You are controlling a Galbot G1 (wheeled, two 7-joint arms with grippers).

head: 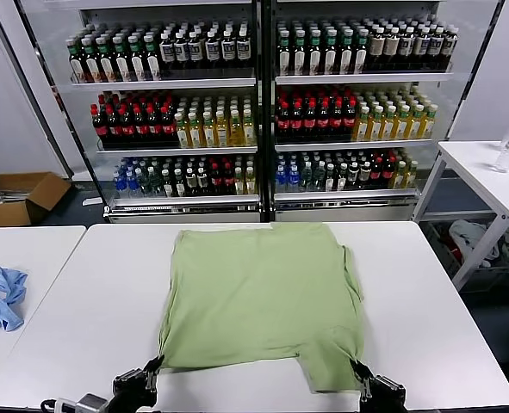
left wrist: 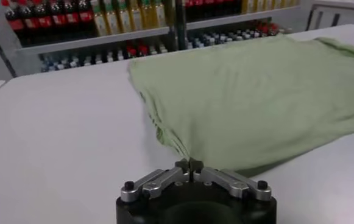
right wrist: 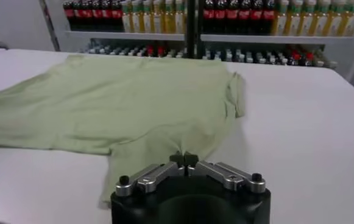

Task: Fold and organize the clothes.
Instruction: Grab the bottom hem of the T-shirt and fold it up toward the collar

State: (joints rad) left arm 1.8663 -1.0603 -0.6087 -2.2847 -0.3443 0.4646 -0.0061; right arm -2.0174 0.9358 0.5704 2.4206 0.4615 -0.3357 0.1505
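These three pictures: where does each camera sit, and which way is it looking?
Head view: from the robot's head, down at the white table, green polo shirt and drink shelves; both grippers show at the near edge.
Left wrist view: on the left arm, behind the left gripper pinching the shirt.
Right wrist view: behind the right gripper, likewise.
All share shirt, table and shelves.

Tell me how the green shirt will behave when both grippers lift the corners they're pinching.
The green shirt will probably sag between the left gripper and right gripper; the cloth already bunches into folds at each pinch. It looks thin and light, so it should lift easily. Its far edge will likely drag across the white table rather than rise stiffly.
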